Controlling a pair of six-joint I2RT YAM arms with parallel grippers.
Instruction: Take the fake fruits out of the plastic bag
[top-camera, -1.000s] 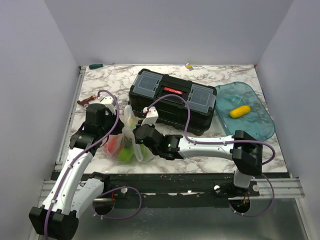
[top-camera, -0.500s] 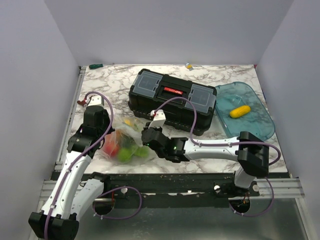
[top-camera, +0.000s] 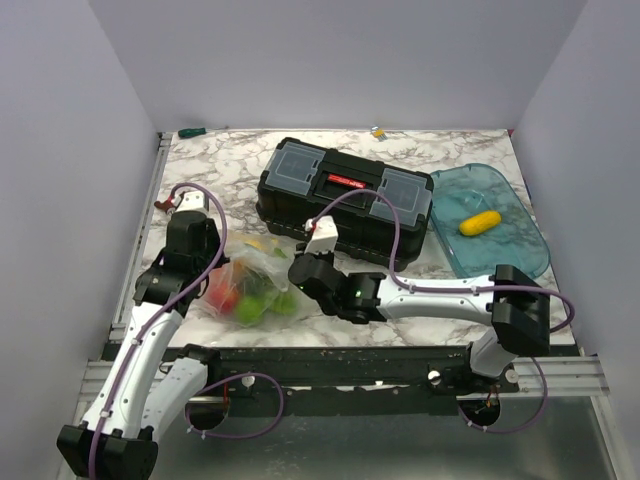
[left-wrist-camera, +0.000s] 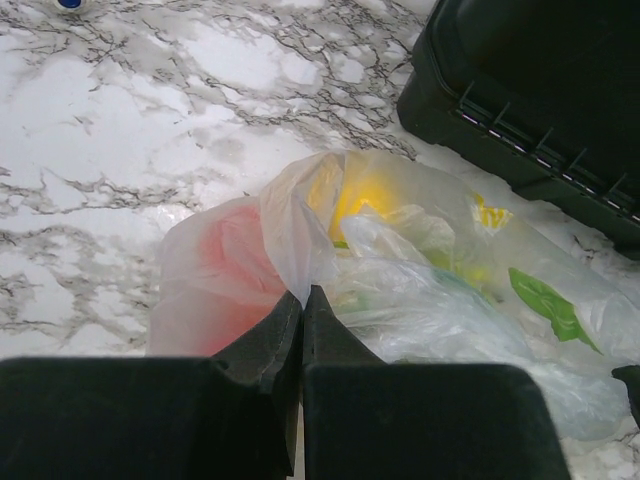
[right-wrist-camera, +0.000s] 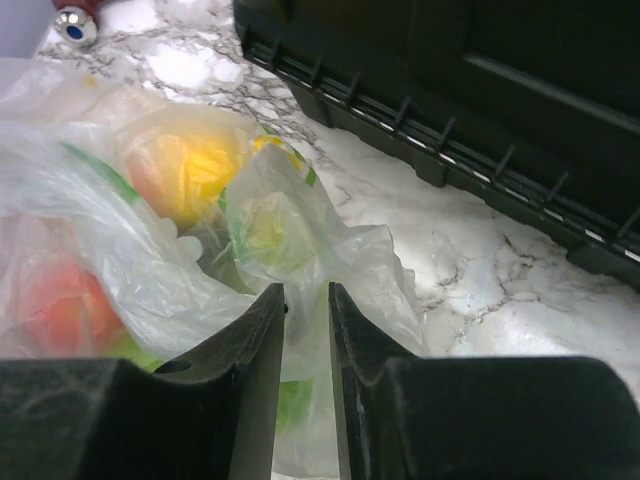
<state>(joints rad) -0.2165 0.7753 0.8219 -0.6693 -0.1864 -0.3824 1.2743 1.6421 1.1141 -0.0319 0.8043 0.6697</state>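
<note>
Now: both your grippers at the plastic bag (top-camera: 252, 283).
Left gripper (left-wrist-camera: 302, 296) clenched on film at its 9 o'clock; right gripper (right-wrist-camera: 306, 295) slightly parted, film between, grip unclear.

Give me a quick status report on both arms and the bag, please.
Left gripper jaws shut on clear crinkly plastic bag. Right gripper jaws slightly parted over the film. Glossy plastic fruits inside. Black plastic toolbox close behind.

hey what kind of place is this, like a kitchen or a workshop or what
Most likely a robot test cell, not a real kitchen or workshop: plain walls box in a marble-patterned table, two arms are bolted to a rail at its near edge, and the items on it look like props, such as a black toolbox.
</note>
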